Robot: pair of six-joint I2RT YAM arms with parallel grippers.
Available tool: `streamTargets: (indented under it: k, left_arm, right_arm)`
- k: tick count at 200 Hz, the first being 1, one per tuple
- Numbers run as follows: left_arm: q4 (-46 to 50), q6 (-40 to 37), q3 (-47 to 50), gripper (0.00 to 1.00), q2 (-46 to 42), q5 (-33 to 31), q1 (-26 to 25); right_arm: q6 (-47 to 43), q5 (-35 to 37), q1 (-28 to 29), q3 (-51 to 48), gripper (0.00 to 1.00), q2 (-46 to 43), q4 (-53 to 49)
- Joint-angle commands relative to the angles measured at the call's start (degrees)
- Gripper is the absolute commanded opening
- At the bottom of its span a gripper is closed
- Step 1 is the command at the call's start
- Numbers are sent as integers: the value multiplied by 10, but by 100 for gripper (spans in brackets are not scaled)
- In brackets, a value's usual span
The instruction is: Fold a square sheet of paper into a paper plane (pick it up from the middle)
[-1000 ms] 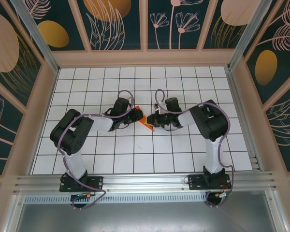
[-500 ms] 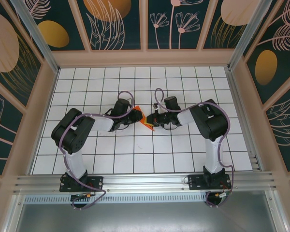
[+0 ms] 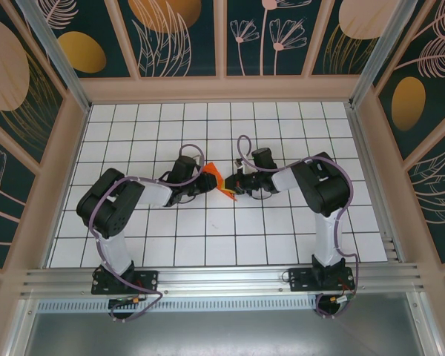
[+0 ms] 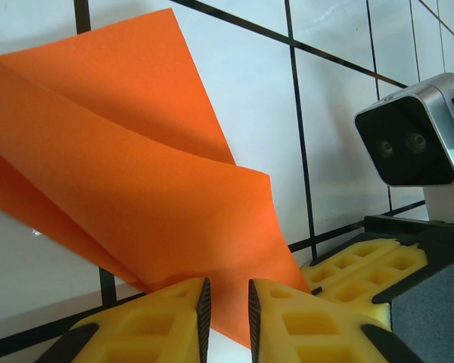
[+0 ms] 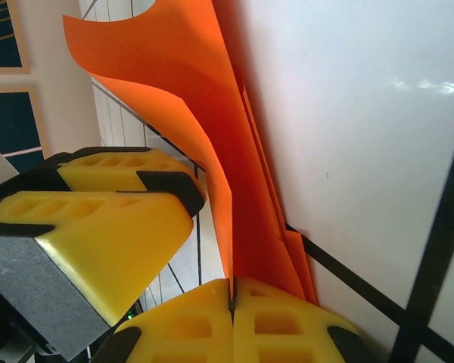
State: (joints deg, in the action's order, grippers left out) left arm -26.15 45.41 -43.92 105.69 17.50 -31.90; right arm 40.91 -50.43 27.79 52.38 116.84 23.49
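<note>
1. Seen from above, the left arm (image 3: pixel 119 204) reaches from its base at the near edge toward the middle of a white table (image 3: pixel 208 245) marked with a black grid.
2. The left gripper (image 4: pixel 226 302) sits low at the left side of the paper (image 3: pixel 213 176). Its yellow fingers (image 4: pixel 159 321) stand slightly apart, with a narrow gap between the tips. The lower edge of the paper runs across that gap. Whether the fingers touch it cannot be told.
3. The paper is bright orange and plain. It lies at the middle of the table, between the two grippers. It is partly folded: several layers overlap, and one flap curves up off the table.
4. The right gripper (image 5: pixel 231 291) meets the paper from the right. Its yellow fingers are pressed together, pinching a thin upright edge of the paper between the tips. More folded layers fan out just beside the tips, against the table.
5. A silver and black camera (image 4: pixel 412 140) sits above the right gripper, facing the left one.
6. The right arm (image 3: pixel 322 185) bends in from its base at the near right edge.
</note>
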Motion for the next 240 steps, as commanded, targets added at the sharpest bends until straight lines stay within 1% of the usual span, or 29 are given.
streamTargets:
  k: [1,41,74,127,149,196,240]
  left_arm:
    - [32,-5,-20,21,14,-12,-2]
    - [76,-9,-55,19,38,-25,-2]
    - [127,-16,-73,16,51,-48,-3]
    - [209,-37,-101,15,78,-85,-3]
    - [228,-42,-111,14,88,-95,-3]
    - [240,-46,-115,14,95,-97,-3]
    - [237,-45,-115,14,98,-91,-4]
  right_arm:
    - [-14,84,-3,-13,0,33,-54]
    - [-23,85,-3,-12,0,34,-61]
    - [-27,85,-2,-11,0,34,-65]
    - [-41,70,-2,-4,0,7,-71]
    - [-58,58,-2,1,6,-10,-86]
    - [-94,40,0,8,15,-50,-125]
    - [-124,45,4,20,17,-58,-166]
